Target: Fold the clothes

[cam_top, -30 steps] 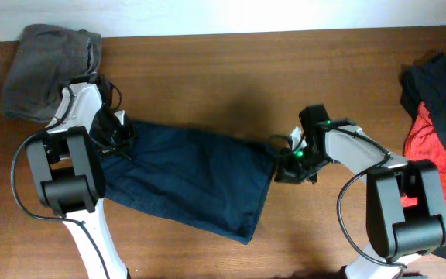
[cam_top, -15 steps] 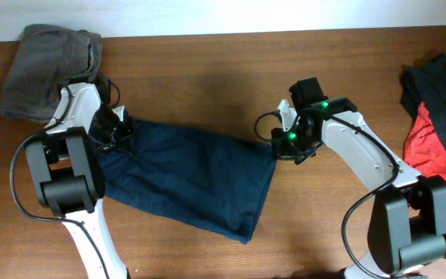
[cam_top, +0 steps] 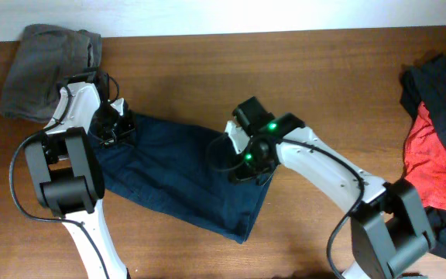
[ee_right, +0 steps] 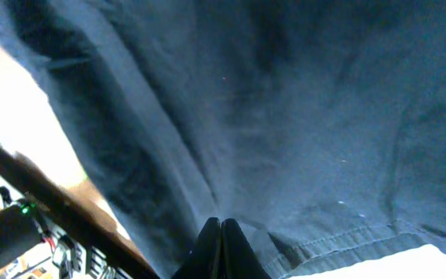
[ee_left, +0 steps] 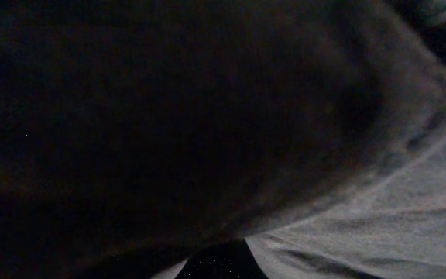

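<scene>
The large navy-blue garment (cam_top: pixel 173 174) lies spread on the wooden table (cam_top: pixel 207 70), left of centre. My right gripper (cam_top: pixel 248 164) is over the garment's right part, shut on a pinch of its cloth; the right wrist view shows the closed fingers (ee_right: pixel 221 234) pressed into navy fabric (ee_right: pixel 300 116) with a stitched hem beside them. My left gripper (cam_top: pixel 119 128) is at the garment's upper left corner. Its wrist view is filled by dark cloth (ee_left: pixel 169 116), with the fingertips (ee_left: pixel 223 262) showing as one closed dark point.
A grey-olive garment (cam_top: pixel 45 66) is bunched at the table's far left corner, just behind my left arm. A red garment (cam_top: pixel 428 155) and a black one (cam_top: pixel 440 85) are piled at the right edge. The table's back edge runs along the top.
My right gripper has moved left from the garment's right edge to over its right part, drawing the navy cloth with it. The left gripper has stayed at the left corner.
</scene>
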Tool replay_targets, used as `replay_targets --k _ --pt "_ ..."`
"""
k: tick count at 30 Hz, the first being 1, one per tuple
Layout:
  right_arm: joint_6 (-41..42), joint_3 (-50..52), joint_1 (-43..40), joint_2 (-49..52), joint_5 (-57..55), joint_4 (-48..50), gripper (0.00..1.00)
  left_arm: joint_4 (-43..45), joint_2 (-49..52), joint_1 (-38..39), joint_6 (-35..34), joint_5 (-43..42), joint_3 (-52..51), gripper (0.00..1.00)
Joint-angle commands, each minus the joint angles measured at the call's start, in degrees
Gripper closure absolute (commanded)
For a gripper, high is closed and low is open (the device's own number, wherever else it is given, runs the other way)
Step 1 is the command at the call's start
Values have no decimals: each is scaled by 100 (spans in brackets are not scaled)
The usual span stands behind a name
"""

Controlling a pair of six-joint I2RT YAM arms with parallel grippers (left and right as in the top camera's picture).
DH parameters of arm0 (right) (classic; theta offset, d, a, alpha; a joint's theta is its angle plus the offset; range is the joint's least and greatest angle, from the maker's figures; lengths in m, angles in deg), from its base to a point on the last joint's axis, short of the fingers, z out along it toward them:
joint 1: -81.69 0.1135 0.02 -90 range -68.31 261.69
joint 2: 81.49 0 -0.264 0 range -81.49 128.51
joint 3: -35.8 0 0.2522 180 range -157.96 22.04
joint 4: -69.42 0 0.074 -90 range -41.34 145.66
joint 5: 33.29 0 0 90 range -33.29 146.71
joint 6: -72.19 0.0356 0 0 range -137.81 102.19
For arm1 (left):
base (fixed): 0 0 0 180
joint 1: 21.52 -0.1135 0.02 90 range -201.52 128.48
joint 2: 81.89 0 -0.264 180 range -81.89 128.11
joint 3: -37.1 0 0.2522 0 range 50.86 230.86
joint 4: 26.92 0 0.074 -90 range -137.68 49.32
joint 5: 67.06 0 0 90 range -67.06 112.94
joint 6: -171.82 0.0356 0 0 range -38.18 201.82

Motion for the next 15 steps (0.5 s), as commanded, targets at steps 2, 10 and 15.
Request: replay_targets --k 2,10,15 --pt "348 -4 -17 380 -229 7 96 35 142 140 50 -61 -7 99" --pt "-520 37 -66 1233 -323 109 96 28 140 450 52 -260 -7 99" --pt "-584 37 -278 1491 -490 -17 96 17 142 610 50 -256 -7 99"
